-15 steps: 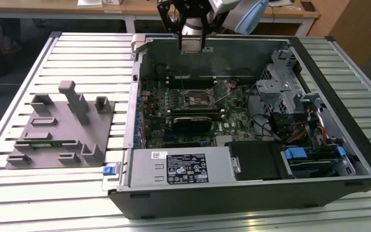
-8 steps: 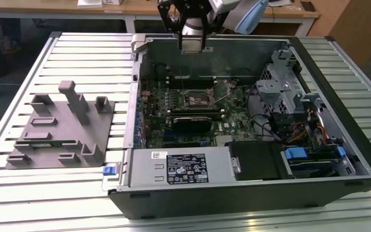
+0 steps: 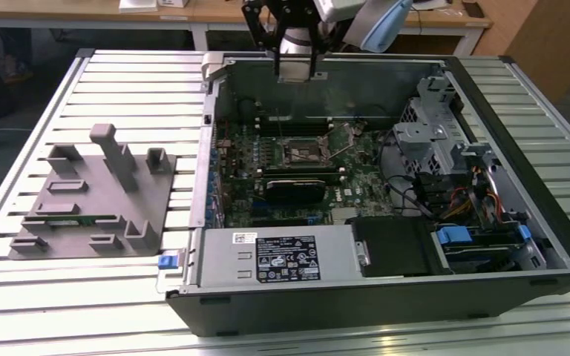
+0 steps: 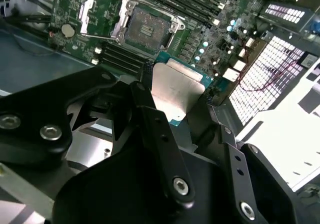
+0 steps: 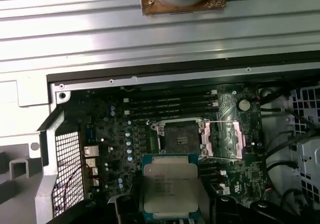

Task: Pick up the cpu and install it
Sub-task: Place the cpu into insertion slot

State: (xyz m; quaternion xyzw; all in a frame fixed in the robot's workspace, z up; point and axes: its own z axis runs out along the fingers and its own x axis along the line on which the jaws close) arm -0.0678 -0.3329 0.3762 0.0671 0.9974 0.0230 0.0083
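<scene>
The cpu (image 5: 170, 184) is a small square chip with a pale silver top on a green board, and my gripper (image 5: 170, 206) is shut on its edges. In the second wrist view the cpu (image 4: 177, 89) sits between the black fingers (image 4: 145, 91) of the gripper (image 4: 177, 101). It hangs above the motherboard, a little short of the open socket (image 5: 180, 136), whose metal load frame (image 5: 227, 139) is flipped back. In the exterior view the gripper (image 3: 300, 68) hovers over the far wall of the open computer case (image 3: 384, 297), above the socket (image 3: 300, 152).
A grey plastic tray (image 3: 87, 208) with upright posts lies on the slatted table at the exterior view's left. Inside the case are memory slots (image 5: 170, 104), a black ridged block (image 3: 300, 189), a power supply (image 3: 275, 256), drive cages (image 3: 444, 119) and loose cables (image 3: 463, 200).
</scene>
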